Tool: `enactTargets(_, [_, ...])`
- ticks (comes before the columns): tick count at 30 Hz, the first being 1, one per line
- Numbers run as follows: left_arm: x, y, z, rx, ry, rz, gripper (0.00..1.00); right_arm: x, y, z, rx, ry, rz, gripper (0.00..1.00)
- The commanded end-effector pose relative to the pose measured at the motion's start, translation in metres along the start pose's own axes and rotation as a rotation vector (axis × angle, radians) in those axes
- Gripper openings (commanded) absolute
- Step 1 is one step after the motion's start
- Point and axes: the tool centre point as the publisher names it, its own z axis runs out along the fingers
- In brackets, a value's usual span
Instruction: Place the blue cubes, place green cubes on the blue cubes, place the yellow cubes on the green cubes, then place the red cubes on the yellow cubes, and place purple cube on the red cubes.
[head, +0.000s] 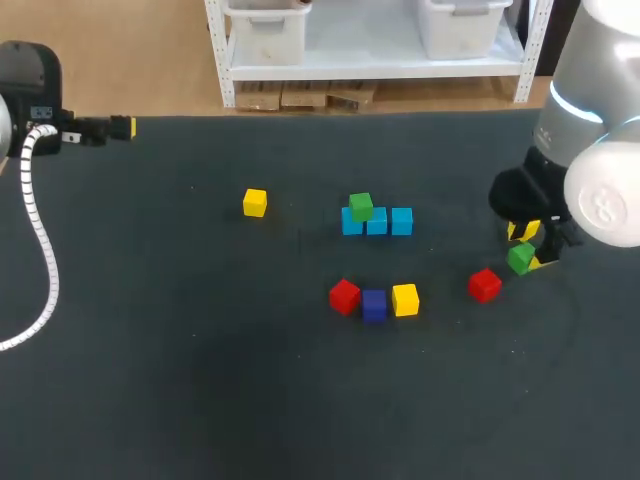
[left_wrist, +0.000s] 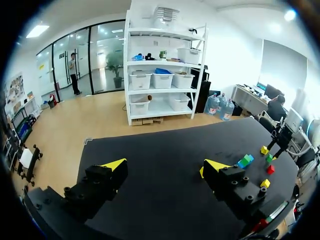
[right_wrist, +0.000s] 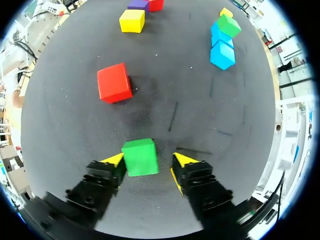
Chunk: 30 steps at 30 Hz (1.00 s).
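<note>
At the right gripper (right_wrist: 148, 161), low over the table (head: 200, 400) on its right side: fingers spread, not clamped, with a loose green cube (right_wrist: 140, 157) between the yellow tips. Seems to touch one tip, with a clear gap to the other. Straight ahead and near, a red cube (right_wrist: 114, 82). Farther ahead and off to one side, well apart from the gripper, the row of three blue cubes (right_wrist: 221, 44), lying end-on, with a stacked green cube (right_wrist: 230, 25) roughly on the farthest one. Leaves two blue tops bare, by this reading, so likely next: closing on the loose green cube, lifting it, carrying it across to the row's nearer blocks. Beyond the red cube, a yellow cube (right_wrist: 132, 20), a purple cube (right_wrist: 138, 4) and a second red cube (right_wrist: 155, 4) touching in a line. Past the row, a lone yellow cube (head: 255, 202). At the left gripper (left_wrist: 165, 165): fingers also apart, holding nothing, out at the table's far left edge, much farther from every cube than the right
</note>
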Motion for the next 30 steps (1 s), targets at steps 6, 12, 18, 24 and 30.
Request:
enactTargets(6, [0.000,0.004,0.000,0.028,-0.002,0.002,1.00,-0.010,0.002,-0.011,0.018,-0.056,0.097,0.00])
enactTargets(12, [0.000,0.004,0.000,0.028,-0.002,0.002,1.00,-0.030,-0.006,-0.031,0.026,-0.053,0.168,0.00])
enactTargets(18, [0.000,0.004,0.000,0.028,-0.002,0.002,1.00,-0.058,-0.031,-0.058,0.090,-0.041,0.259,0.00])
enactTargets(24, [0.000,0.004,0.000,0.028,-0.002,0.002,1.00,-0.084,-0.070,-0.069,0.158,-0.045,0.306,0.00])
enactTargets(30, [0.000,0.004,0.000,0.028,-0.002,0.002,1.00,-0.107,-0.092,-0.063,0.157,-0.074,0.356,0.00])
